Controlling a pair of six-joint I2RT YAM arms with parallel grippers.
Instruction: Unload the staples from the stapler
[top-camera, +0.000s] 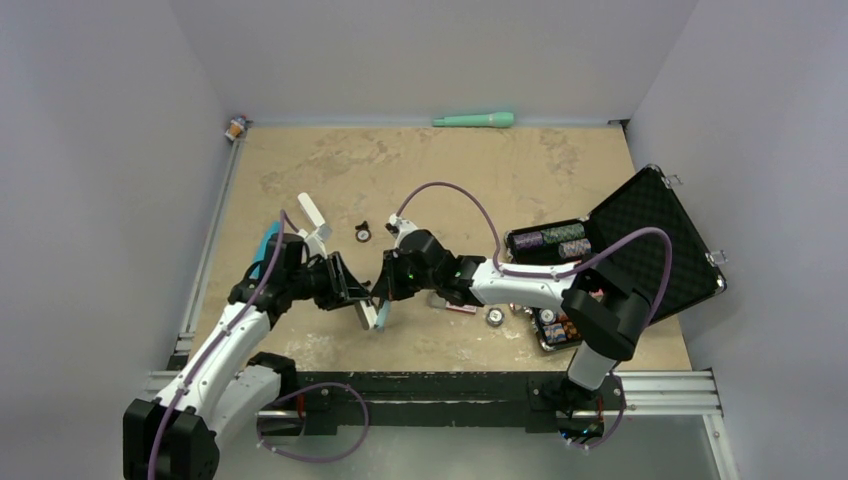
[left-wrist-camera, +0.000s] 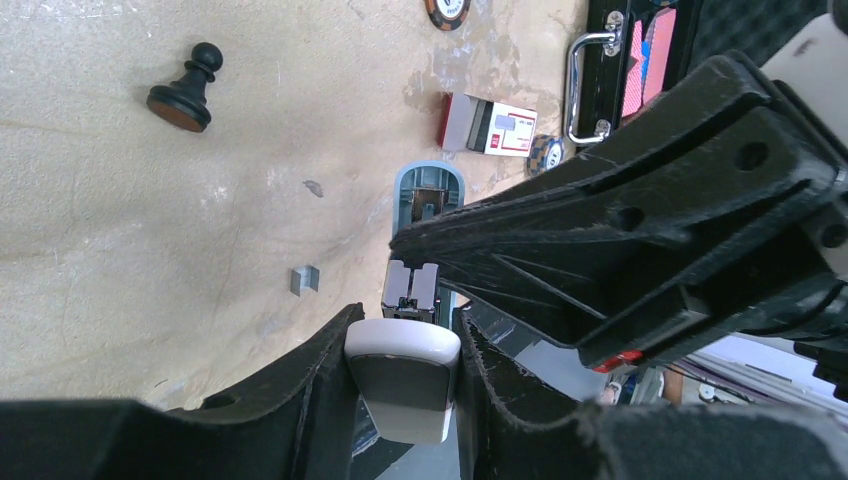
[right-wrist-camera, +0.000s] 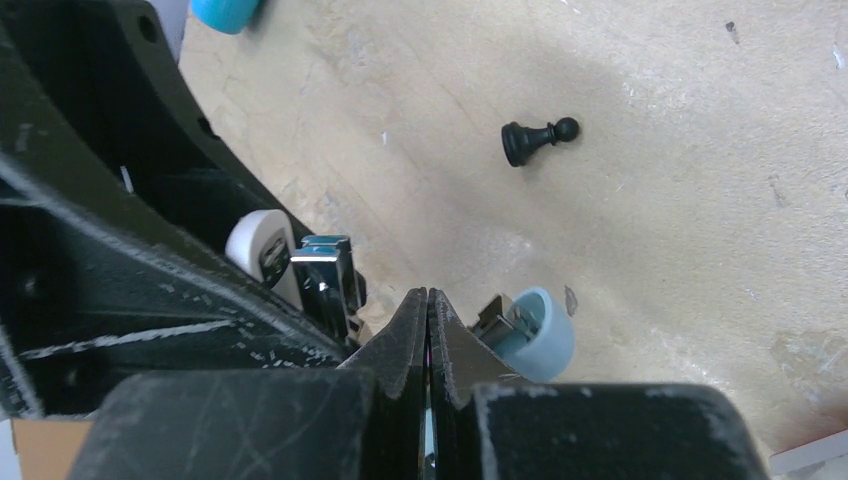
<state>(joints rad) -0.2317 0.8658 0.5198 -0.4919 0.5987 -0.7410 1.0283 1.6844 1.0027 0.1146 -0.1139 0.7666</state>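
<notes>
The bench (top-camera: 330, 160) is a tan, mottled board. In the overhead view a green pen (top-camera: 473, 120) lies along its top edge at centre. A black chess pawn (top-camera: 362, 232) lies tipped on its side near the middle. At the right rests an open black case (top-camera: 650, 235) of poker chips, with a loose chip (top-camera: 494, 316) and a small red-and-white labelled box (left-wrist-camera: 490, 127) close by. A short grey strip of staples (left-wrist-camera: 303, 279) lies alone on bare board.

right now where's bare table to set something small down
free: the far stretch between teal pen and black pawn. crowded: near right by the open case, and mid-table where left claw and right claw meet at the stapler.
</notes>
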